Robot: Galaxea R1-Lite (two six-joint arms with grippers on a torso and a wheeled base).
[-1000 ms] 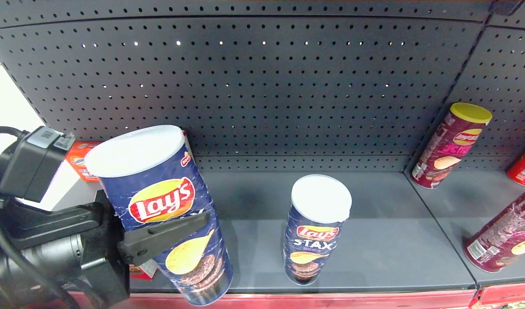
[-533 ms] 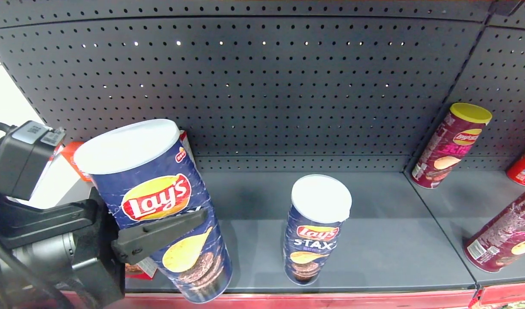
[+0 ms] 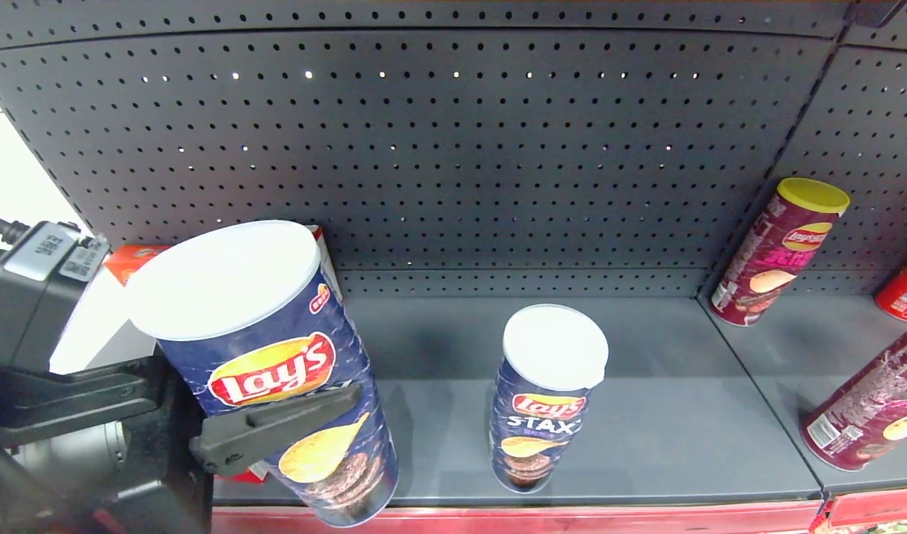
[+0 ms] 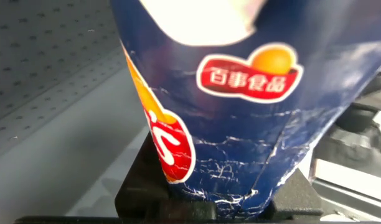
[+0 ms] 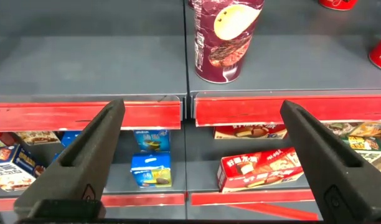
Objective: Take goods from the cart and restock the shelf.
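Head view: left fingers (image 3: 275,426) held a tilted can (image 3: 268,356), left of the standing can (image 3: 546,400); right fingers (image 5: 84,162) gaped wide.

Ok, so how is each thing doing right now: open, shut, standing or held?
Tilted blue cardboard chip can: held, white lid on.
Left tool: shut on that can.
Right tool: open, empty.
Upright blue cardboard chip can: standing on the grey metal shelf, white lid on.
Maroon chip can with yellow lid: standing, lid on.
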